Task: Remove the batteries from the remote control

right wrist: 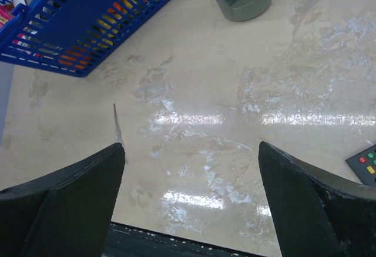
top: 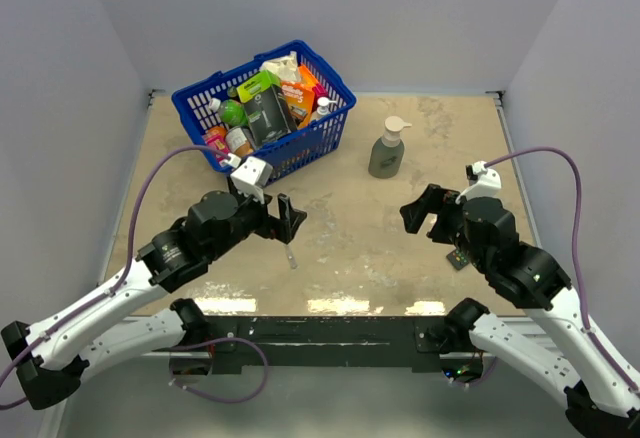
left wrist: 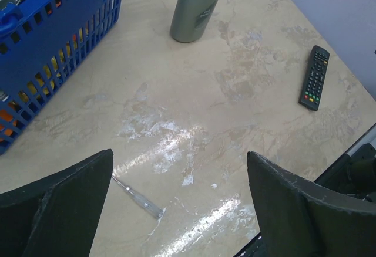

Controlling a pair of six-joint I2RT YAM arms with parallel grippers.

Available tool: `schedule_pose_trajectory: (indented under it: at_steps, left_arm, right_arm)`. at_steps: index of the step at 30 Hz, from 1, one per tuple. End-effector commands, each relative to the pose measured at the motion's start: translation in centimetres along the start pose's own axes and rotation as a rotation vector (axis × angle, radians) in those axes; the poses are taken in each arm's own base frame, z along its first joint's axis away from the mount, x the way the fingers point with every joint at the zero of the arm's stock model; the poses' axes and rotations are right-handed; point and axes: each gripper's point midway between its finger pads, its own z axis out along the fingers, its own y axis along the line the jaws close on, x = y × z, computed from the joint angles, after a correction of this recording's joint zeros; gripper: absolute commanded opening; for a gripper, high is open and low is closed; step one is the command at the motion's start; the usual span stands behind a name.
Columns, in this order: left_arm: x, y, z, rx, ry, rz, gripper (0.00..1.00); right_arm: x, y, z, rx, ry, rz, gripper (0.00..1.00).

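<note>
The remote control (left wrist: 315, 78) is a slim black bar lying flat on the table with its buttons up. In the top view it (top: 459, 258) is mostly hidden under my right arm, and only its corner (right wrist: 364, 164) shows in the right wrist view. No batteries are in view. My left gripper (top: 292, 216) is open and empty above the table's middle left, far from the remote; its jaws stand wide apart in the left wrist view (left wrist: 179, 154). My right gripper (top: 421, 220) is open and empty, hovering just left of the remote, as the right wrist view (right wrist: 191, 145) also shows.
A blue basket (top: 330, 128) full of groceries stands at the back left. A grey-green pump bottle (top: 387, 150) stands at the back middle. A thin clear-handled screwdriver (top: 290, 255) lies below my left gripper; it also shows in the left wrist view (left wrist: 138, 197).
</note>
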Motion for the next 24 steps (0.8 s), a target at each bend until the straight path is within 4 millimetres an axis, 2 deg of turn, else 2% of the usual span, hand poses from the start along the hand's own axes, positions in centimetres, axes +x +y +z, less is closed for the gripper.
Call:
schedule_pose_trajectory:
  at_steps: [1,7,11,14,15,19,20,21,22,24]
  left_arm:
    - [-2.7,0.0,-1.4,-0.002,-0.068,0.018,1.00]
    - [-2.6,1.8,-2.1,-0.087,-0.065,0.060,1.00]
    - [-2.1,2.3,-1.9,-0.109,-0.057,0.066,1.00]
    - [-1.4,2.2,-1.5,-0.099,-0.044,0.066,1.00]
    - [-1.1,2.1,-1.4,-0.093,-0.031,0.067,1.00]
    - [-0.4,2.1,-1.1,-0.091,-0.010,0.075,0.99]
    - [-0.4,2.1,-1.1,-0.089,-0.009,0.076,0.99]
    - [-0.3,2.1,-1.1,-0.087,-0.006,0.078,0.99]
    - [-0.3,2.0,-1.1,-0.084,-0.006,0.072,0.99]
    - [-0.2,1.4,-1.2,-0.050,-0.003,0.066,0.99]
  right_arm:
    - [-1.1,0.2,0.2,0.013,-0.050,0.063,0.98]
    - [-1.4,-0.7,0.3,0.072,-0.073,0.115,0.98]
    - [-1.8,-2.7,0.3,0.197,-0.104,0.168,0.99]
    - [-2.0,-4.2,1.3,0.316,-0.131,0.151,0.93]
    - [-2.8,-5.3,1.5,0.390,-0.170,0.134,0.92]
    - [-2.8,-9.0,2.7,0.705,-0.157,0.013,0.86]
    - [-2.5,-9.6,3.7,0.765,-0.129,-0.018,0.84]
    - [-2.7,-11.1,3.9,0.837,-0.123,-0.011,0.82]
    - [-2.4,-11.7,4.5,0.860,-0.101,0.004,0.81]
    - [-1.4,-14.3,5.6,0.928,-0.025,-0.022,0.79]
